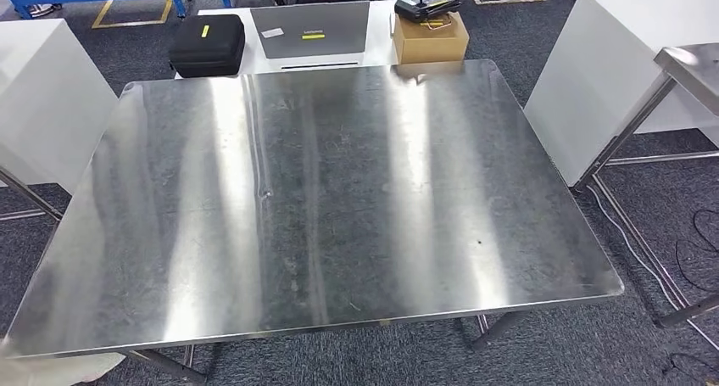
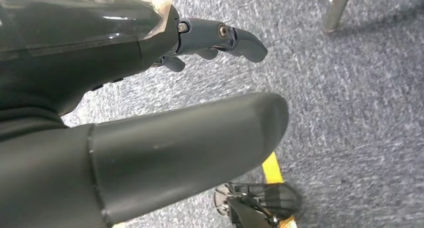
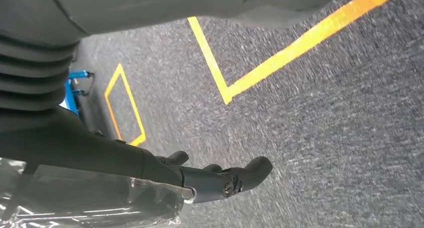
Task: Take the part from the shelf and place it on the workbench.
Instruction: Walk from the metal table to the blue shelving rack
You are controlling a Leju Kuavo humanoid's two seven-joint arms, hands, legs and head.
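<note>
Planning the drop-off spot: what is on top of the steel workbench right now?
The workbench top carries nothing visible, only glare streaks and scuffs. The black case, laptop and cardboard box sit on the white table behind it.

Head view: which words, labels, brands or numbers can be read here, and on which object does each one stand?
No text can be read.
Yellow label on the black zipped case: too small to read.
Yellow label and white sticker on the grey flat laptop: print too blurred.
Brown cardboard box: no print that can be made out.
Steel workbench top: only scratches and glare.
</note>
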